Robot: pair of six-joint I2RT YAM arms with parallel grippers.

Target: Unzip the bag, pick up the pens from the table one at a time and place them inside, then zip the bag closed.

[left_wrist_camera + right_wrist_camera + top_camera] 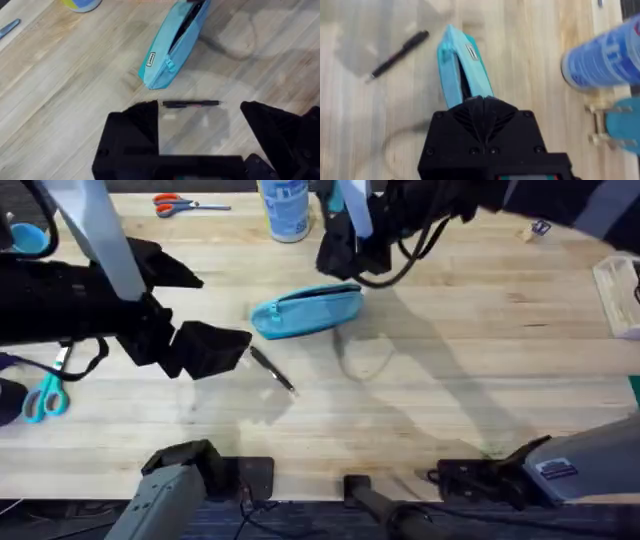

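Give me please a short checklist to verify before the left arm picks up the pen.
1. Bag unzipped: ok, a dark gap shows along the zipper.
2. Right gripper clear of the bag: ok, shut above it.
3. Left gripper open: ok, fingers spread wide.
4. Pen lying free on the table: ok, apart from the bag.
5. Pen between the left fingers: not ok, it lies just beyond the fingertips.

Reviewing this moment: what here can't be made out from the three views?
- Far end of the turquoise fabric pouch: right wrist view, covered by the right hand.
- Whether other pens lie inside the pouch: left wrist view, opening too dark.
- Lettering on the slim dark pen: too small.
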